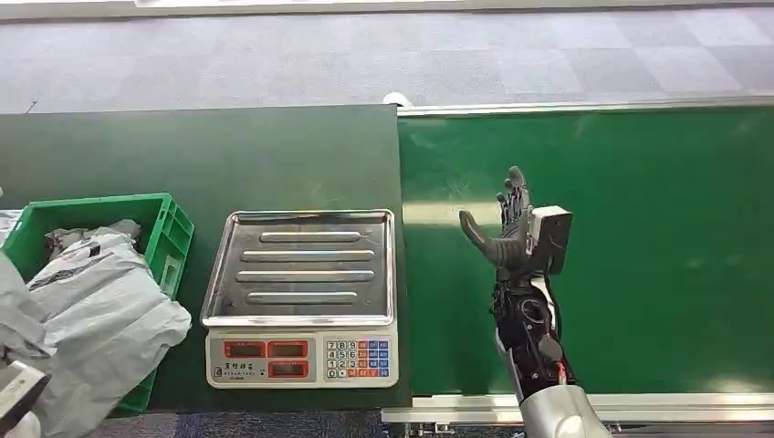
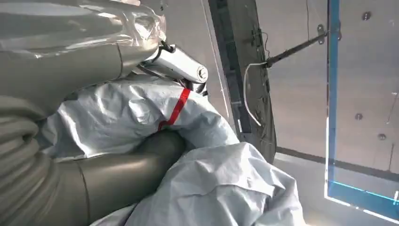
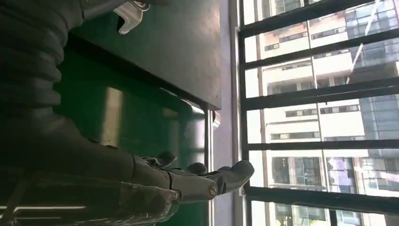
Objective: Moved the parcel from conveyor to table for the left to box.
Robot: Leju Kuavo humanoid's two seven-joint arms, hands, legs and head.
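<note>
Your right hand [image 1: 511,239] stands upright over the green conveyor [image 1: 639,246], fingers spread and thumb held out, with nothing in it. No parcel lies on the stretch of belt in front of you, so this hand reads as waiting for the next pickup or just finished with a delivery.

The grey plastic parcel [image 1: 96,306] sits at your far left, draped over the near edge of the green crate [image 1: 169,228] on the dark table [image 1: 210,155]. In the left wrist view, your left hand [image 2: 122,169] has its thick thumb pressed into the parcel's crinkled film, so it looks to be gripping the bag, though the fingers are hidden behind the plastic and you should not take the grip as certain. The boxing half of the task appears to be the one in hand.

Next, the left hand needs to lower the bag fully inside the crate walls before letting go, since much of it hangs outside the rim. Keep the right hand open above the belt, ready for another parcel.

As for writing: the weighing scale [image 1: 301,297] between crate and belt carries small dark characters beside its red displays, too small to read. A red strip [image 2: 176,108] crosses the parcel, with no legible text.
</note>
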